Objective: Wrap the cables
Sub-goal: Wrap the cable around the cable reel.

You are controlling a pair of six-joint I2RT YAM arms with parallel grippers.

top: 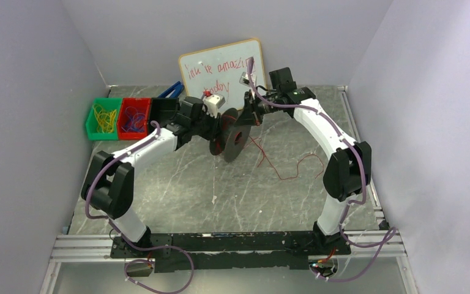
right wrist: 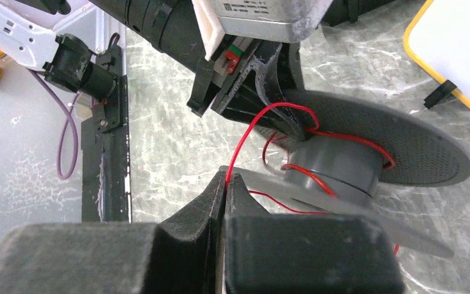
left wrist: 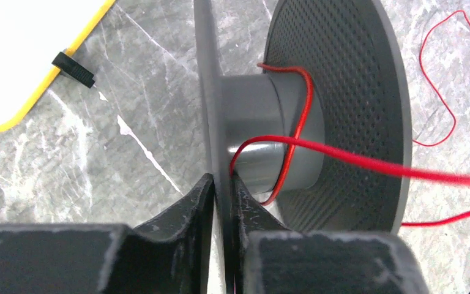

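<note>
A black spool (top: 232, 138) with a grey hub (left wrist: 269, 131) is held above the table's middle. My left gripper (left wrist: 222, 180) is shut on one thin flange of the spool (left wrist: 211, 92). A thin red cable (left wrist: 303, 110) runs in loose turns round the hub (right wrist: 336, 165). My right gripper (right wrist: 227, 179) is shut on the red cable (right wrist: 238, 144) just beside the other flange (right wrist: 404, 144). The rest of the cable trails in loose curls on the table (top: 287, 162), right of the spool.
A whiteboard (top: 223, 70) with red writing leans at the back. A green bin (top: 103, 118) of yellow wire loops and a red bin (top: 134, 116) stand at the back left. A blue tool (top: 170, 90) lies behind them. The marbled table (top: 220, 196) spreads in front.
</note>
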